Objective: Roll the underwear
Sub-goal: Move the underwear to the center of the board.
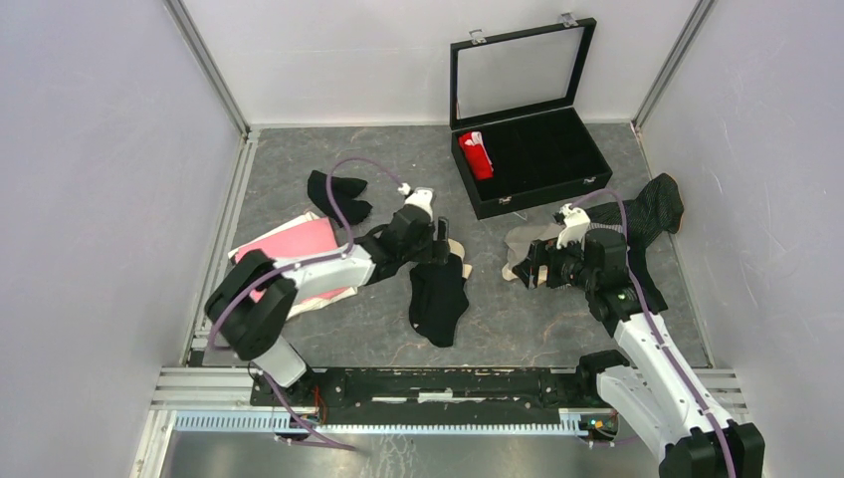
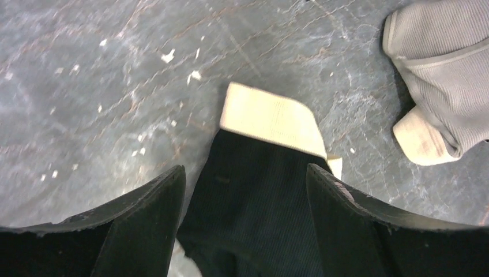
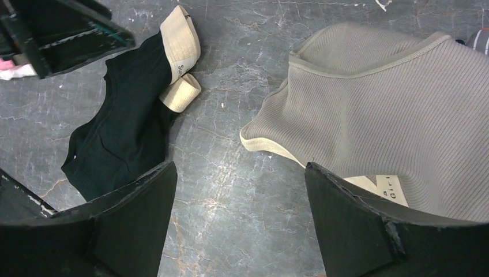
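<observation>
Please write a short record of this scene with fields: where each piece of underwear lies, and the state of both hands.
Stored: red roll, in the left part of the open case
Centre: black underwear with beige waistband, loose on the table
Right of it: beige underwear, loose
Far right: pinstriped underwear
Left: pink underwear, partly under the left arm
Back left: second black piece
Left hand: open, over the black underwear
Right hand: open, at the edge of the beige underwear

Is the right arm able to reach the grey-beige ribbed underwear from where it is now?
Probably yes. The right claw hangs open close above the table, and the grey-beige underwear lies spread directly before it, with nothing on top of it or in between.
</observation>
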Controlling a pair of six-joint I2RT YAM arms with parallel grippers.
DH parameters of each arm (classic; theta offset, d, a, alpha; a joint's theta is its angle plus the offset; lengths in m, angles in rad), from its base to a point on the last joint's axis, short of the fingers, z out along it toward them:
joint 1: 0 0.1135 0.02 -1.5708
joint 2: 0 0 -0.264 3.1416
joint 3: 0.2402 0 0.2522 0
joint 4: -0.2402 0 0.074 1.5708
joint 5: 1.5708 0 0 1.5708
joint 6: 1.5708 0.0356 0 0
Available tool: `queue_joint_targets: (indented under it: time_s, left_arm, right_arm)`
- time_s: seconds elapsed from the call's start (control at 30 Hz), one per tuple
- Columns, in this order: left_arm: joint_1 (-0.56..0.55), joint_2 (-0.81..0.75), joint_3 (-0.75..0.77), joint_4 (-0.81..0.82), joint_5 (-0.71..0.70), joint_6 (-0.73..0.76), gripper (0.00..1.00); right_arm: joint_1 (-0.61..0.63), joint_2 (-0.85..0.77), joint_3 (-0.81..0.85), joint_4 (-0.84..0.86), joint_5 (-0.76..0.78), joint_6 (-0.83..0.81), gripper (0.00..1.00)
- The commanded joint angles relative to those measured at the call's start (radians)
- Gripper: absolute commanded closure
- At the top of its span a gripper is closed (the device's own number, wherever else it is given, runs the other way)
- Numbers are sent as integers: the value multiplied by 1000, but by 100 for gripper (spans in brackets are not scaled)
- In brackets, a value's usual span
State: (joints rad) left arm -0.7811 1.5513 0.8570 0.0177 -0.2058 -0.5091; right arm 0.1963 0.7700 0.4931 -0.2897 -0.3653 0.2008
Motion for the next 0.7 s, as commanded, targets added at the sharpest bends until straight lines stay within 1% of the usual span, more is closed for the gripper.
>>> queue_joint_targets:
  time_s: [0.0,0.1,0.17,0.27,0.43,0.67]
  left_arm:
    - [19,111,116,74,48,132,19]
    - [48,192,165,63,68,152,26]
    - [65,228,178,64,75,161,28]
    - [85,263,180,82,129,171,33]
    - [86,287,162,115,266,179,40]
    - [86,297,136,136,320,177,57]
  right_arm:
    - [5,7,-2,12,-22,-31,13]
    - [6,18,0,6,-28,-40,13]
    - [5,23,2,1,-30,-49,13]
    - [4,26,6,-3,-30,-58,13]
    - [6,33,1,-1,-21,-61,13]
    - [6,39,-4,0,-19,-58,13]
